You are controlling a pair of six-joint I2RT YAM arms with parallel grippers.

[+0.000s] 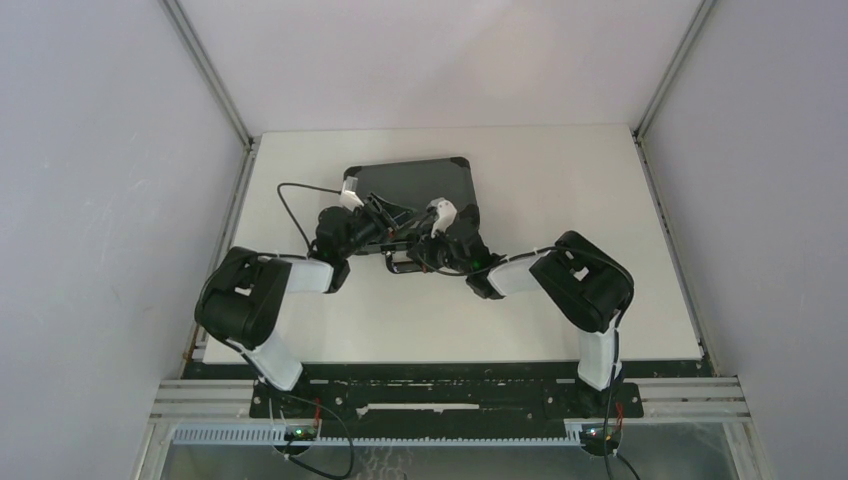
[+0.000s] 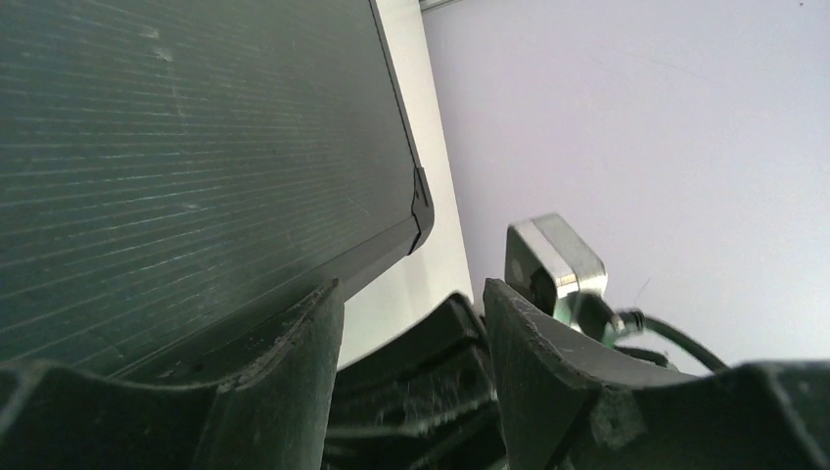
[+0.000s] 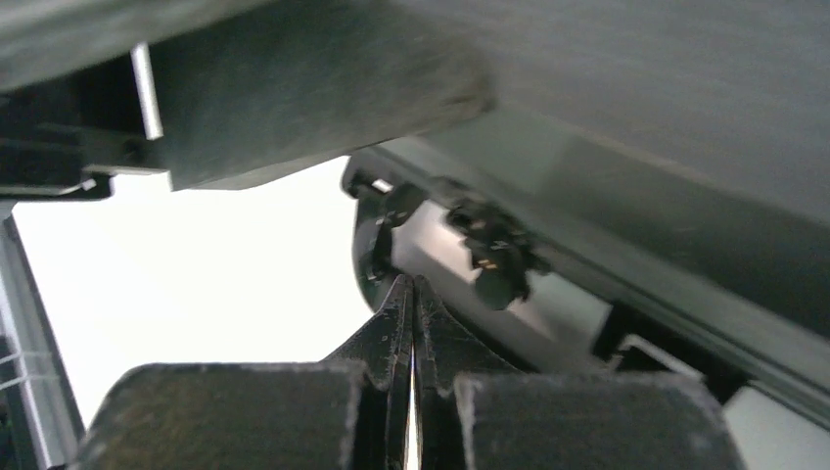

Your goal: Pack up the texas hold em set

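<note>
The white desk (image 1: 560, 290) filled the floor of the grey-walled booth. The case (image 1: 410, 180) lay flat on it, a little left of centre and toward the far edge, dark ribbed lid up and closed as far as the top view showed.

Both arms were in over its near edge. The left arm (image 1: 250, 300) bent in from the near left and the right arm (image 1: 585, 280) from the near right, their wrists almost meeting in front of the case.

The left hand (image 1: 392, 215) sat over the near-left part of the case, and it was open, fingers (image 2: 284, 392) well apart. In the left wrist view one finger lay close along the case's side wall, though I could not tell whether it touched. The other finger stood clear of the case. The dark shape in the gap between them was too murky to name, and no grip showed there.

The right hand (image 1: 420, 250) was down at the case's near edge, just right of the left one. It was closed, tips pressed together on nothing, with the blurred edge of the case looming just above them in the right wrist view.

Just past those tips sat a small black fitting (image 3: 489, 250) on the case's edge, near but not held. Smaller still, the case's rounded corner (image 2: 421, 206) showed against the desk, and a silver block (image 2: 553, 259) with a cable peeked over the left hand's outer finger.
</note>
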